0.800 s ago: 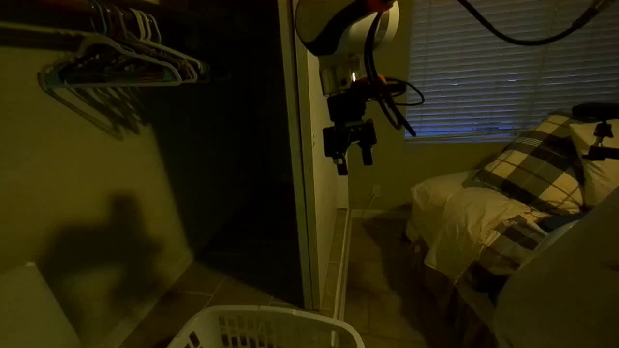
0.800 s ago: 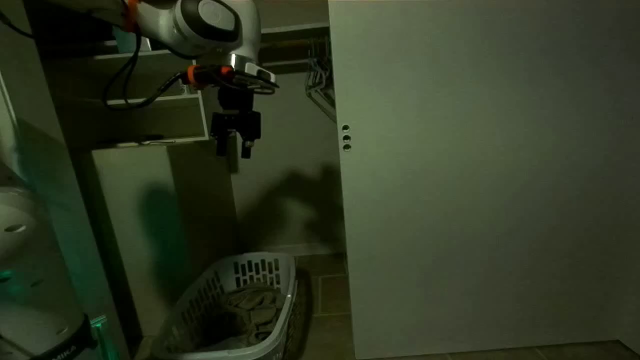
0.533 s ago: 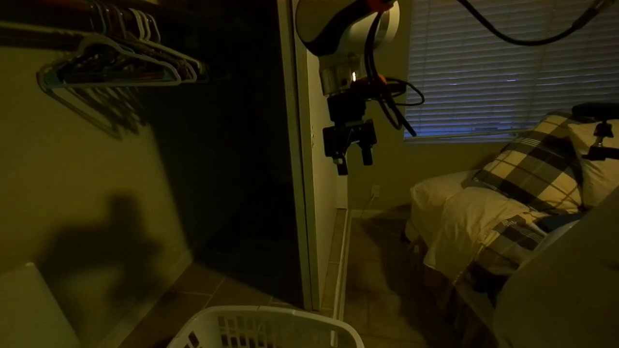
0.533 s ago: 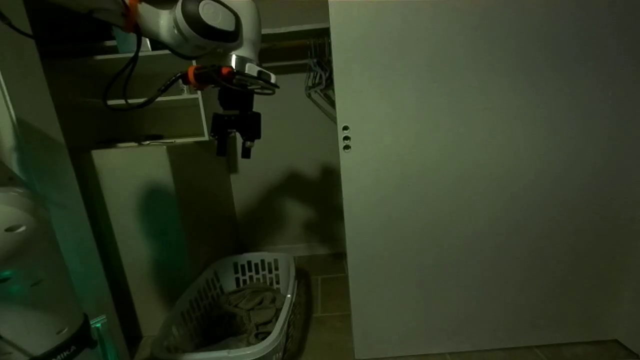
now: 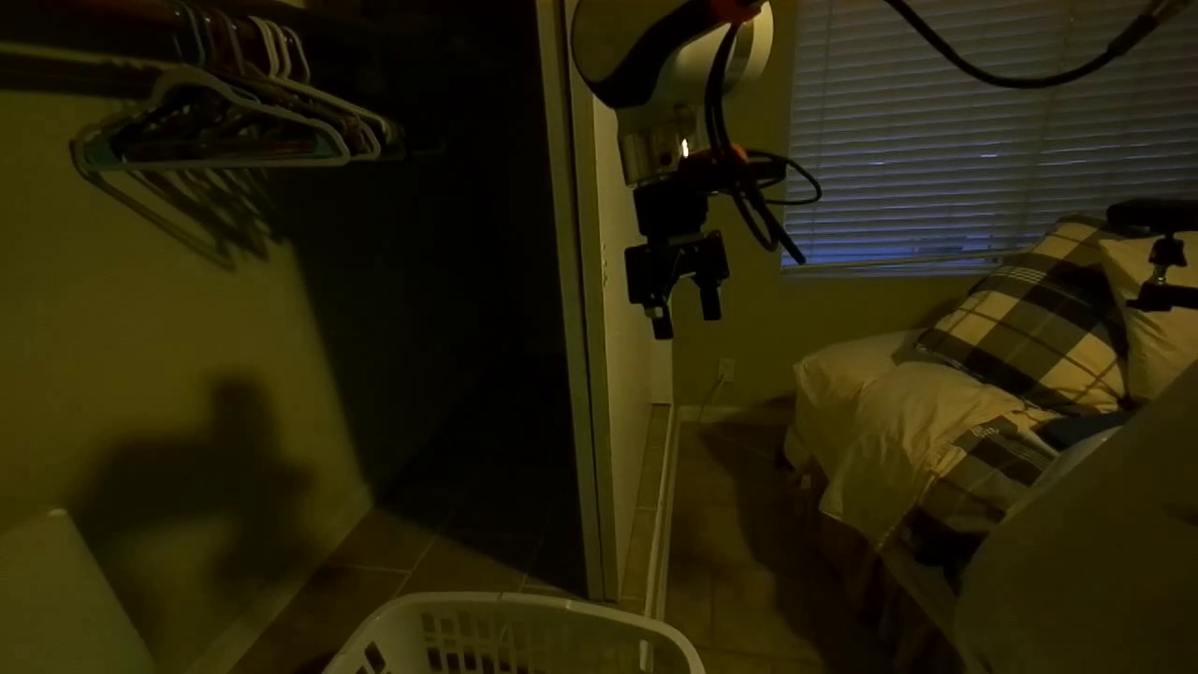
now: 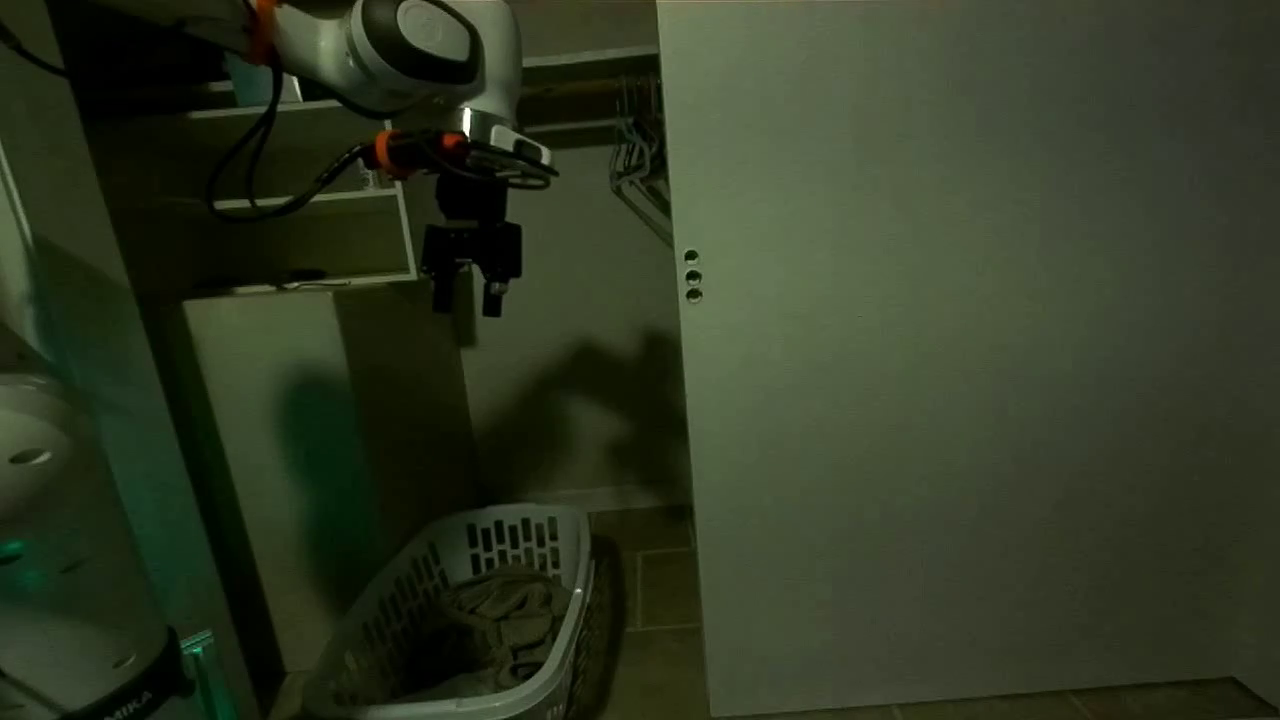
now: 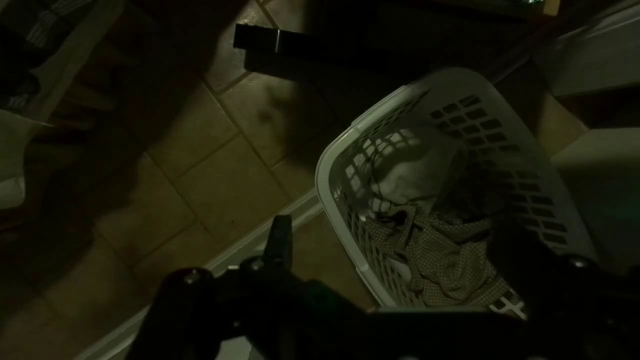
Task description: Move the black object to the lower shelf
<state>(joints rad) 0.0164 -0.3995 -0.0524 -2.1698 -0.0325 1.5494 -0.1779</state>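
A small dark object [image 6: 303, 275] lies on the lower shelf [image 6: 370, 280] of the closet in an exterior view; it is dim and its shape is hard to tell. The middle shelf [image 6: 350, 196] and the upper shelf [image 6: 330, 104] are above it. My gripper [image 6: 467, 310] hangs pointing down, to the right of the shelves in that view. It is open with nothing between its fingers, and shows so in the other exterior picture too [image 5: 687, 326]. In the wrist view the gripper [image 7: 395, 225] has its fingers wide apart above the basket. A black rectangular object shows there near the top.
A white laundry basket [image 6: 580, 620] with clothes [image 7: 450, 255] stands on the floor below the gripper. A sliding door [image 6: 950, 350] stands to the right. Hangers [image 5: 234, 131] hang from a rod. A bed [image 5: 870, 402] is across the room.
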